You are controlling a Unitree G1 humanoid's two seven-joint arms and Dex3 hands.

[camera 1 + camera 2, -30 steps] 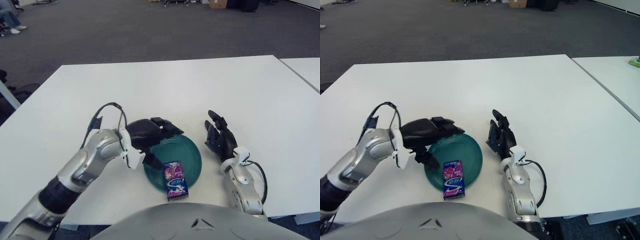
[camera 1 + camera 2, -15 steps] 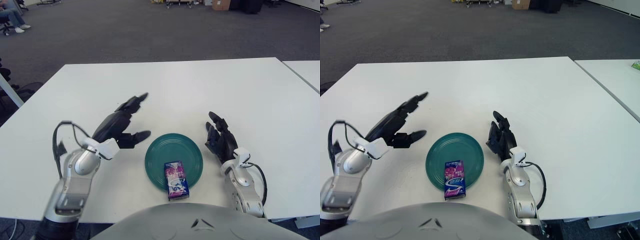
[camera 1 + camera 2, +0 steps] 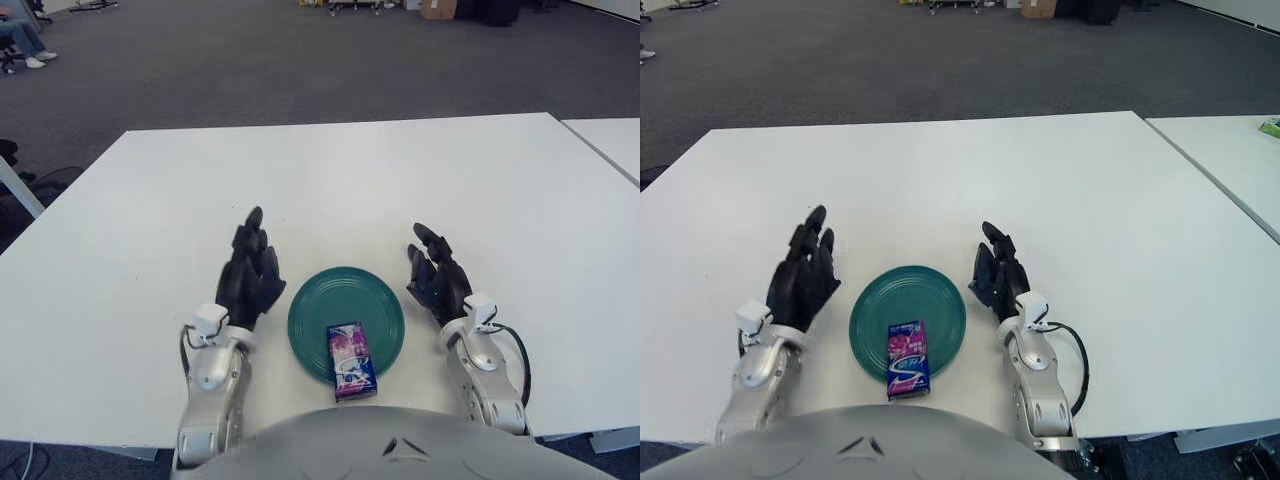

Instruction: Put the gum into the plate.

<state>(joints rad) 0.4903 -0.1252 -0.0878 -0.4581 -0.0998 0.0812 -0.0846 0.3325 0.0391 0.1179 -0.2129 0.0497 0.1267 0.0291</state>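
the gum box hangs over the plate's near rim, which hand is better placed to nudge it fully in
Roughly even, slight edge to the right hand. The gum sits on the near-right part of the plate, a bit nearer that hand. The left hand shows across the plate; both are open.

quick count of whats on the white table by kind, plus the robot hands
gum pack: 1, lying on the near part of the plate, overhanging its rim
green plate: 1
robot hands: 2, left hand left of the plate, right hand right of it, both open
total: 4
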